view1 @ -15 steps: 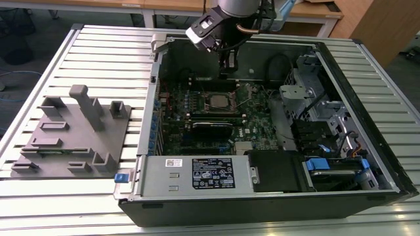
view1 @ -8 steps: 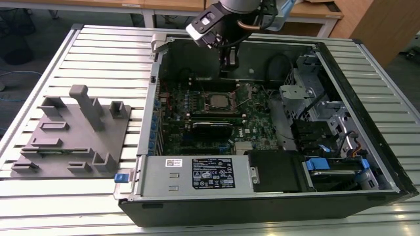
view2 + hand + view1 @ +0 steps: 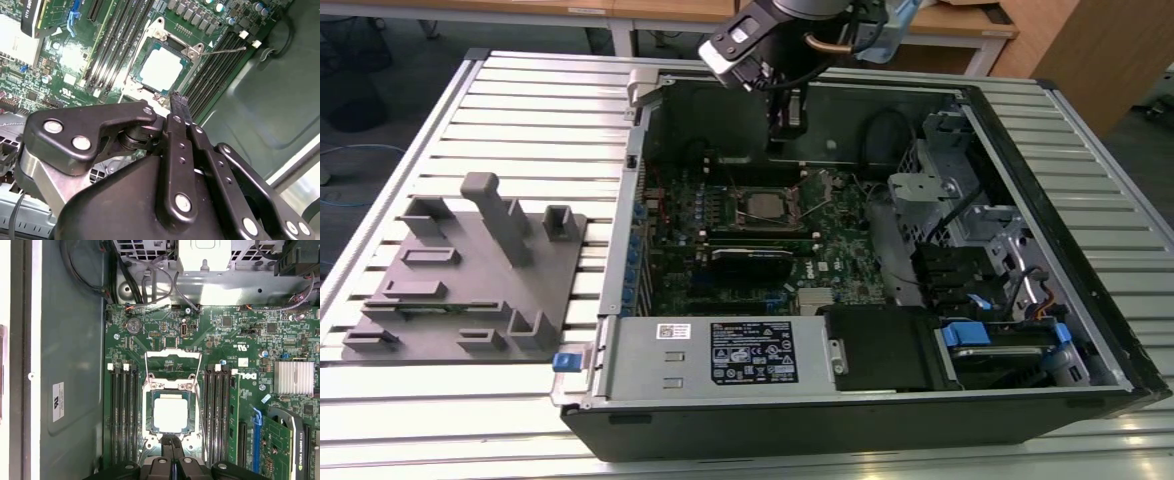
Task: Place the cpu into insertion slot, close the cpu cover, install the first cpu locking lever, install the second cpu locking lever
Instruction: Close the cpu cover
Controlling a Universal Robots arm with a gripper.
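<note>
The cpu [image 3: 171,415], a small square chip with a silvery top, lies flat in the insertion slot [image 3: 150,442] on the green board. It appears too in the second wrist view [image 3: 160,67] and in the exterior view [image 3: 765,205]. The cpu cover [image 3: 149,412] stands open at one end of the socket as a thin metal frame. Thin wire levers [image 3: 201,390] run along both sides of the socket, and one lever end [image 3: 235,49] sticks out over the memory slots. My gripper [image 3: 172,452] hovers above the socket's edge with its black fingers [image 3: 178,102] shut together, holding nothing.
Long black memory slots [image 3: 122,410] flank the socket on both sides. A finned heatsink [image 3: 293,377] and a graphics card [image 3: 285,440] lie nearby on the board. Cables [image 3: 150,285] and the case wall [image 3: 75,365] border the board. A grey fixture [image 3: 467,280] stands on the slatted table.
</note>
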